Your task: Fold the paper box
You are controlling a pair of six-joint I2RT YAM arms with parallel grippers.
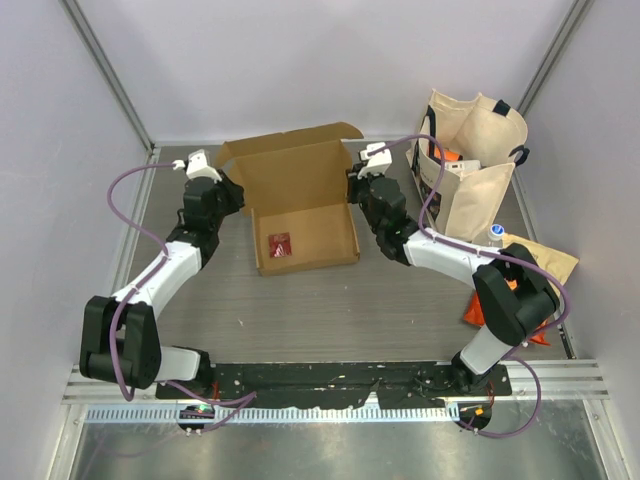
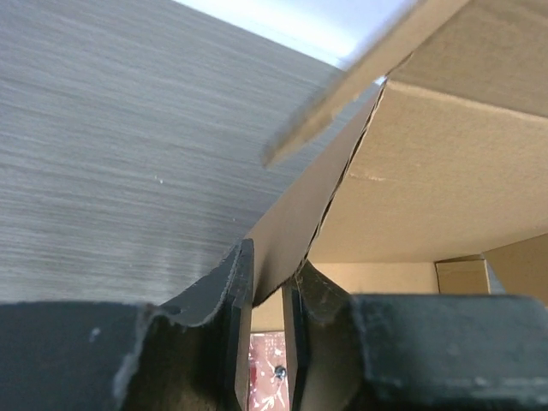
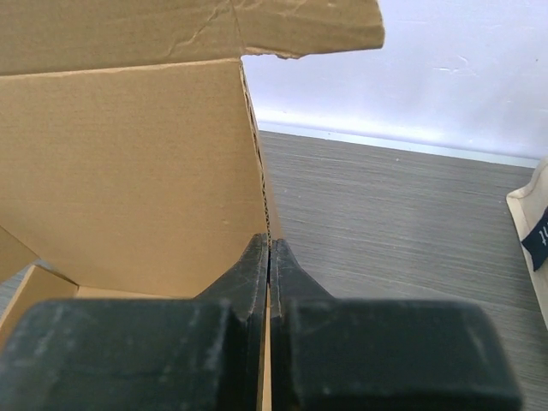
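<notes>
Sitting toward the back of the table (image 1: 330, 310), between the two arms: the paper box (image 1: 305, 238), shallow tray flat, lid standing up behind it. Still closing on the lid's left side flap: the left gripper (image 1: 233, 192), thin card between its dark pads. Clamped on the lid's right edge: the right gripper (image 1: 353, 186), fingers almost meeting around a single sheet. Risky from here in several ways. Likely to twist or crease the lid off its scored lines if pulled down faster on one side than the other. Prone to tearing along the perforated fold just above the right fingers, already a weak line. Apt to slip free, given smooth card and a narrow pinch at the very edge. Liable to slide or tip the light tray, with nothing pressing it down. Possibly also brushing the cream tote bag (image 1: 470, 150), just beside the right arm. As for material: plain brown corrugated board, matte, unprinted, stiff across panels yet soft at creases; top flap already crinkled and ragged at its edge; small red card (image 1: 279, 245) lying loose inside the tray; grey, finely grained tabletop.
</notes>
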